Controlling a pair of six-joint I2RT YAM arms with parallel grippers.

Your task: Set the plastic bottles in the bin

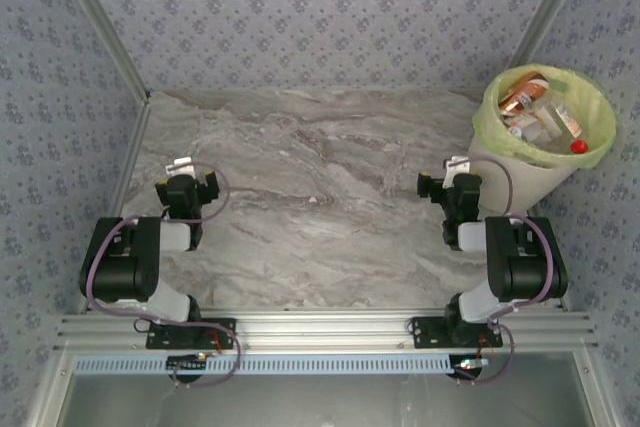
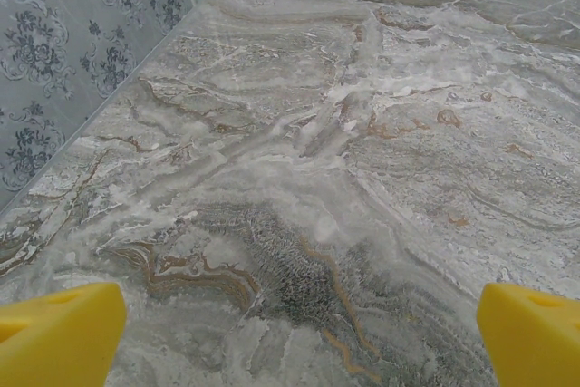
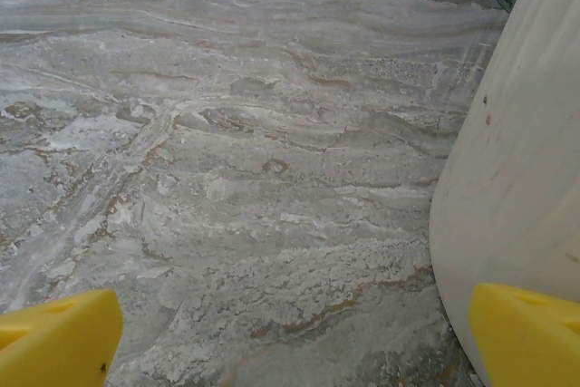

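In the top view, the bin [image 1: 508, 169] stands at the upper right of the frame, just beside the right gripper [image 1: 450, 187], likely so that arm can reach its rim. The plastic bottles [image 1: 535, 107] lie heaped inside on the green liner [image 1: 490, 112]. They overlap, so I count at least four, one with a red cap [image 1: 578, 147], and cannot give an exact number. There is one bin and two arms. The left gripper [image 1: 190, 190] hangs at middle left over the bench [image 1: 320, 177].

In the left wrist view, two yellow fingertips [image 2: 54, 333] sit at the bottom corners, spread wide with nothing between them.

In the right wrist view, the two fingertips [image 3: 54, 337] gape equally wide and empty, with the bin wall along the right edge. Both grippers look parked, and the task seems finished.
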